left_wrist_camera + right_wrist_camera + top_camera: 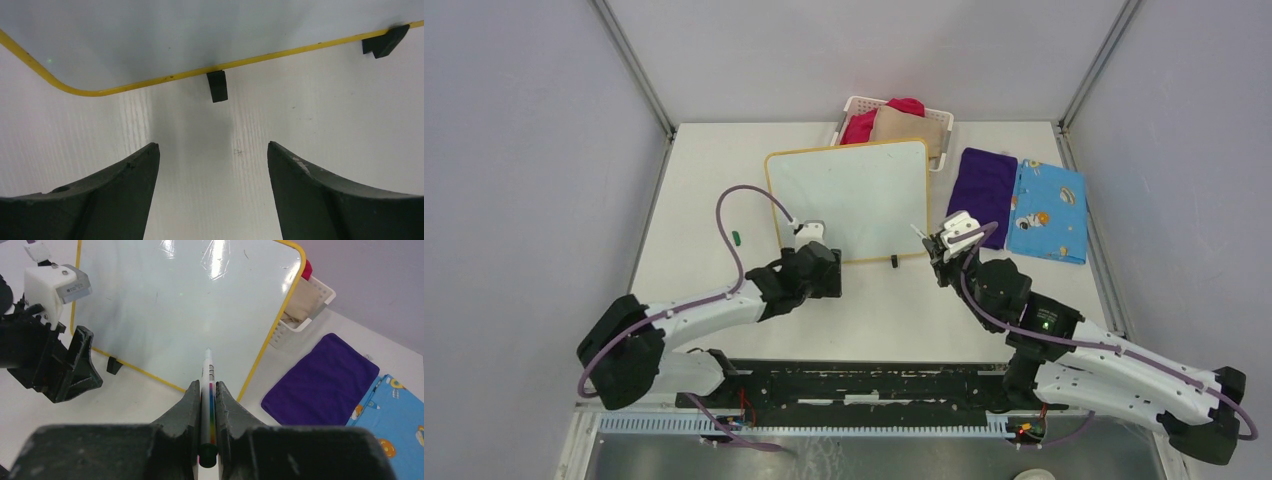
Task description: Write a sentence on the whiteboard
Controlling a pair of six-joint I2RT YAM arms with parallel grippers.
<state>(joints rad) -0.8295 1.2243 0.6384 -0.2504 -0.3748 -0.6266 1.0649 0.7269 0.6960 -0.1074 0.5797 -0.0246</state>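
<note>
Left claw: My left claw (213, 150) is spread wide, nothing between its two dark fingers, low over the white tabletop (310, 115).
Whiteboard: The whiteboard (854, 190) sits on the tabletop just ahead of my left claw. Its thin yellow rim curves round the near corner.
Feet: One small black foot (217, 86) juts from the rim straight ahead of my left claw. A second sits further to its right.
Right claw: My right claw (207, 387) is clamped on a marker (206, 371), a finger pressed to each side.
Marker: It has a white barrel and points forward out of my right claw. Its tip is over the board's white face; I cannot tell if it touches.
Basket: A white basket (854, 105) lies ahead of my right claw, beyond the board, holding pink and tan cloth.
Cloths: A purple cloth (982, 183) and a blue patterned cloth (1048, 210) lie side by side to the right of my right claw.
Green bit: A small green thing (736, 238) lies left of my left claw.
</note>
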